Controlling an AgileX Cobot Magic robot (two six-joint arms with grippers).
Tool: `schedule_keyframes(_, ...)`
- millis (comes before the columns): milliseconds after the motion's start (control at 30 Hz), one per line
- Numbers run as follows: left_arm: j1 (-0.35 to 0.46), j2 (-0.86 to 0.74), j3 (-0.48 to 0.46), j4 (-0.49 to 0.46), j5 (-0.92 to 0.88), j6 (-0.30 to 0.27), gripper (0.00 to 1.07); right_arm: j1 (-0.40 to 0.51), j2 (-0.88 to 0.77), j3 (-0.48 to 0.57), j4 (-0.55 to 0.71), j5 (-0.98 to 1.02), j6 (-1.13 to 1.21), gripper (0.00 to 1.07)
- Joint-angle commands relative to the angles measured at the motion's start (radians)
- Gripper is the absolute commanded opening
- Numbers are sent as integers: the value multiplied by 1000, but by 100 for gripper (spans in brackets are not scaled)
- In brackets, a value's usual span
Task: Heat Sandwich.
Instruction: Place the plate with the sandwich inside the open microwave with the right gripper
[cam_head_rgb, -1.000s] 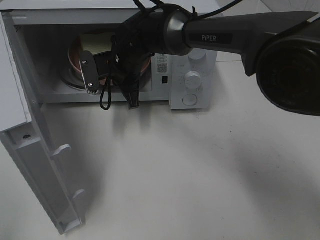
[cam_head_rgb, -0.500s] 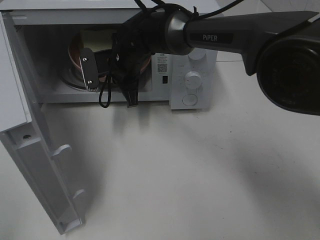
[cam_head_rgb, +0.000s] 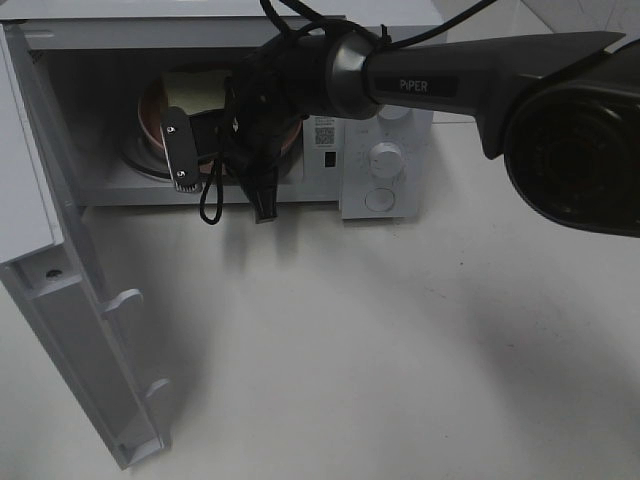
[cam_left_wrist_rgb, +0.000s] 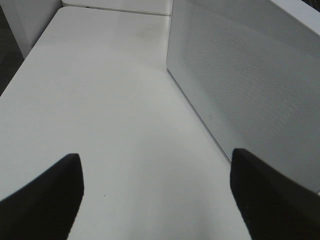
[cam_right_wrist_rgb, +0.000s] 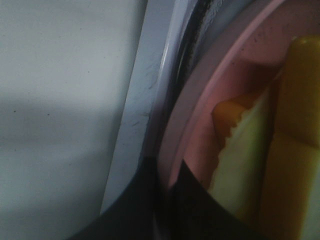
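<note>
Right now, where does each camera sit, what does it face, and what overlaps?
Exterior high: overhead, facing down at table and open microwave; right arm reaches in.
Left wrist: low, facing along the table beside a perforated panel; left gripper open.
Right wrist: at the microwave mouth, close on plate rim and sandwich; one dark finger.
Shared by exterior high and right wrist: plate, sandwich.

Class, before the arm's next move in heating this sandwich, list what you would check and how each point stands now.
1. The microwave door is open: ok.
2. The sandwich lies on the pink plate: ok.
3. The pink plate is inside the microwave: ok.
4. The right gripper has hold of the plate rim: cannot tell.
5. The left gripper is open, with nothing between its fingers: ok.
</note>
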Motion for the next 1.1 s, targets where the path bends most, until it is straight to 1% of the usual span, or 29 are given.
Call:
schedule_keyframes(33,-4,-5,4,-6,-14,-1,76,-3,-4,-11,-15,-6,12,0)
schedule_keyframes(167,-4,-5,4,-6,-14,-1,76,-3,-4,-11,-16,-7,61,1)
schedule_keyframes(233,-4,-5,4,-6,-14,-1,76,-3,-4,-11,-20,-8,81,9)
schedule_keyframes(267,-4,-5,4,-6,-14,-1,76,-3,-4,-11,-20,-8,81,9)
schedule_keyframes(300,-4,-5,4,-6,-14,-1,76,-3,-4,-11,-23,-8,83,12)
schedule_keyframes(333,-4,-5,4,-6,-14,-1,76,-3,-6,-11,-23,-8,83,16)
schedule_keyframes(367,-4,-5,4,-6,-14,-1,76,-3,-8,-11,-23,-7,83,27)
schedule_keyframes(400,-4,-5,4,-6,-14,-1,76,-3,-10,-11,-23,-6,83,34)
schedule_keyframes(433,-4,-5,4,-6,-14,-1,76,-3,-10,-11,-23,-6,83,34)
schedule_keyframes(500,-4,-5,4,-6,-14,-1,76,-3,-10,-11,-23,1,83,46)
schedule_keyframes(533,-4,-5,4,-6,-14,-1,76,-3,-10,-11,-23,12,83,55)
schedule_keyframes(567,-4,-5,4,-6,-14,-1,76,-3,-10,-11,-23,12,83,55)
schedule_keyframes(633,-4,-5,4,-6,-14,-1,76,-3,-10,-11,-23,21,83,61)
schedule_keyframes(667,-4,-5,4,-6,-14,-1,76,-2,-13,-11,-23,30,83,62)
schedule_keyframes(1067,-4,-5,4,-6,-14,-1,76,1,-63,-11,-19,45,151,62)
schedule_keyframes(1100,-4,-5,4,-6,-14,-1,76,12,-71,-11,-19,62,165,62)
